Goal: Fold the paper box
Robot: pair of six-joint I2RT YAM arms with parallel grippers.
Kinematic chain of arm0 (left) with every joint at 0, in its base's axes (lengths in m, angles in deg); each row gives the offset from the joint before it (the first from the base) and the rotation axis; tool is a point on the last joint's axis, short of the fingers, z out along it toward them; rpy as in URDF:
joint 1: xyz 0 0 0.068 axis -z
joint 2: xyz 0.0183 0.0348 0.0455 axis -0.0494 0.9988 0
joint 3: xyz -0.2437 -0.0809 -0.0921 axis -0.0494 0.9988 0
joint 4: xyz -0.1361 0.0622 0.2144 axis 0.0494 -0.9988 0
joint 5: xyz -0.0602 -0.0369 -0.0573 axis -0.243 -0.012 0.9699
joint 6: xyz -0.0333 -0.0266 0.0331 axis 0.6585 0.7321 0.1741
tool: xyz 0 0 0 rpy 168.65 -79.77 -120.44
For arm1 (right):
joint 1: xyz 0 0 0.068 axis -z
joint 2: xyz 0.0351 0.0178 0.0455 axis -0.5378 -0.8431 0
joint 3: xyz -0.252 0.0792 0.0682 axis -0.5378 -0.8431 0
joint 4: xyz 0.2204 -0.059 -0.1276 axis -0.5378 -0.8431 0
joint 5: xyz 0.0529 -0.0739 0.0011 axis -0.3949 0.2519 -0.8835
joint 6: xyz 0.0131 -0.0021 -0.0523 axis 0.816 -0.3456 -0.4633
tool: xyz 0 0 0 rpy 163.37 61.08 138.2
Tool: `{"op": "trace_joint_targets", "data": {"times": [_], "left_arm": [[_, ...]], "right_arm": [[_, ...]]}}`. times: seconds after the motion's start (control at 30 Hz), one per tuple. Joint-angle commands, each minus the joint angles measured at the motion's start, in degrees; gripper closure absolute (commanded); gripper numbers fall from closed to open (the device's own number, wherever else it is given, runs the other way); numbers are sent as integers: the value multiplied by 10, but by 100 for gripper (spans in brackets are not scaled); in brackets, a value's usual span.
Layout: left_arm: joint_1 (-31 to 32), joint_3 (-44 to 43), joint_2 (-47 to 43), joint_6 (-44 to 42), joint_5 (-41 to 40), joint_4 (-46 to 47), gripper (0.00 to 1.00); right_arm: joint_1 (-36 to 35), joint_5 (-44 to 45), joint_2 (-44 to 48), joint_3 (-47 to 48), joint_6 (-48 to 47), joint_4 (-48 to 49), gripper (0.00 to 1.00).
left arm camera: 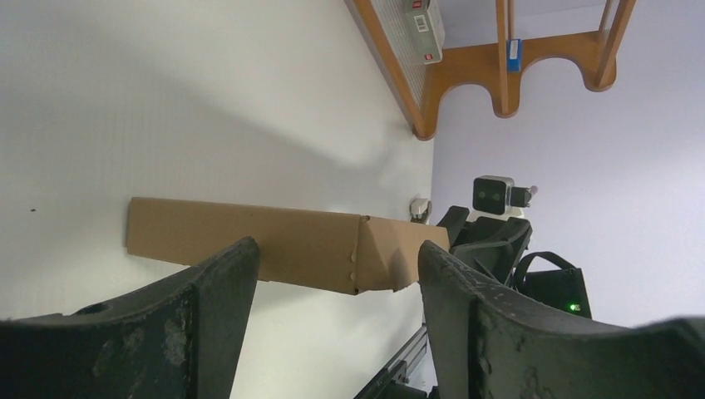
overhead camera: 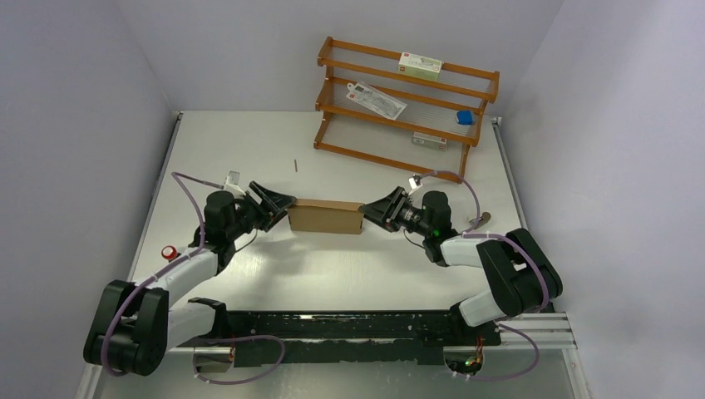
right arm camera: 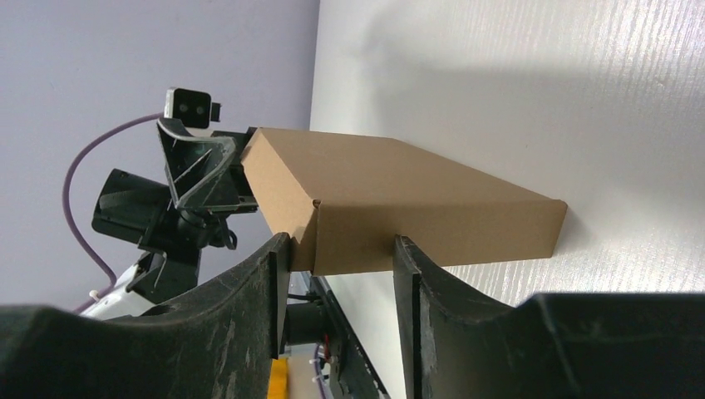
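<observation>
The paper box (overhead camera: 325,217) is a plain brown shallow closed rectangular box between my grippers at the table's middle. My left gripper (overhead camera: 281,204) is open at its left end. In the left wrist view, the fingertips (left arm camera: 337,249) stand wide apart just short of the box (left arm camera: 249,237). My right gripper (overhead camera: 369,209) is at the right end. In the right wrist view, its jaws (right arm camera: 342,243) frame a corner of the box's end face (right arm camera: 399,199). I cannot tell whether they touch it or hold the box. The left gripper holds nothing.
A wooden rack (overhead camera: 407,100) stands at the back right, holding a white and green carton (overhead camera: 420,65), a flat packet (overhead camera: 376,100) and a blue item (overhead camera: 465,118). A small red-capped object (overhead camera: 170,251) lies at the left. A black rail (overhead camera: 349,324) runs along the near edge.
</observation>
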Motion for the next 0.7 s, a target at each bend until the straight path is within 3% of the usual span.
{"op": "trace_joint_targets", "data": {"times": [0.0,0.17,0.47,0.67], "left_arm": [[-9,-20,17,-23,5,4,28],[-16,-8,33,-24,10,16,42],[-16,39,34,-66,35,20,47],[-16,96,61,-74,25,66,64]], "right_arm": [[-7,2,-6,-5,-18,-60,72],[-7,5,-3,-6,-19,-67,72],[-7,6,-8,-4,-18,-68,72],[-7,6,-17,3,-18,-73,72]]}}
